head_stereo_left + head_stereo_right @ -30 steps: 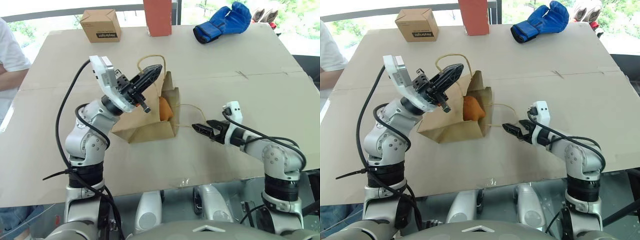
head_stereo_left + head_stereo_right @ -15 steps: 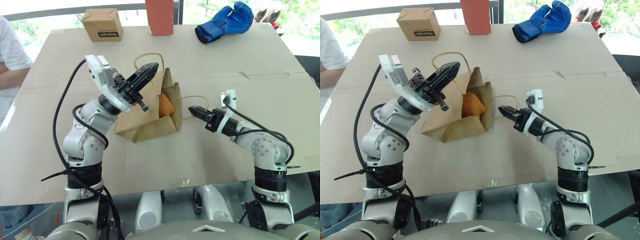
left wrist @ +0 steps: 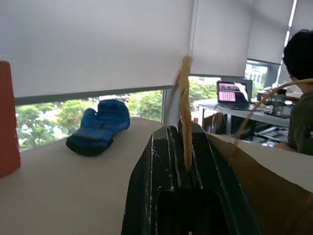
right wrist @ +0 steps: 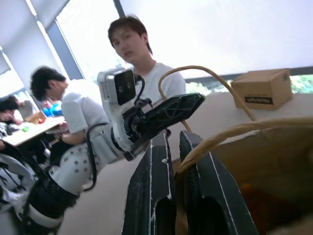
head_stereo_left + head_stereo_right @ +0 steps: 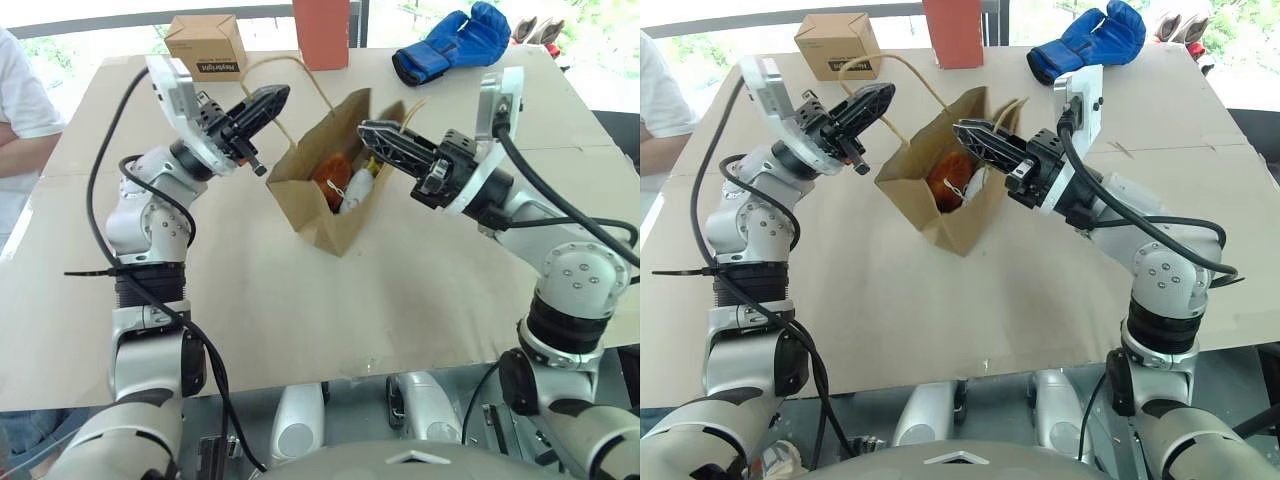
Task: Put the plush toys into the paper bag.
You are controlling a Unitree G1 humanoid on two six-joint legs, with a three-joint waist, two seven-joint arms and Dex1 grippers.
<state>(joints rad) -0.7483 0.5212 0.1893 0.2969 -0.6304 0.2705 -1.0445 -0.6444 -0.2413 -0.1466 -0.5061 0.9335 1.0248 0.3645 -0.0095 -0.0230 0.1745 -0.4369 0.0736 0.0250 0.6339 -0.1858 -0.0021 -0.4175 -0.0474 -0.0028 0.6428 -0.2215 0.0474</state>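
Each end effector, left and right, pinches a handle of the paper bag (both plush toys inside), so we risk tearing one loose.

Broad tan cardboard-covered counter, seamed across its middle. Beyond the counter's far edge, a metal rail and windows full of green foliage. Pale roller blinds drawn above that glass. Past the counter's end, desks with a lit screen, perhaps a laptop. Soft daylight throughout.
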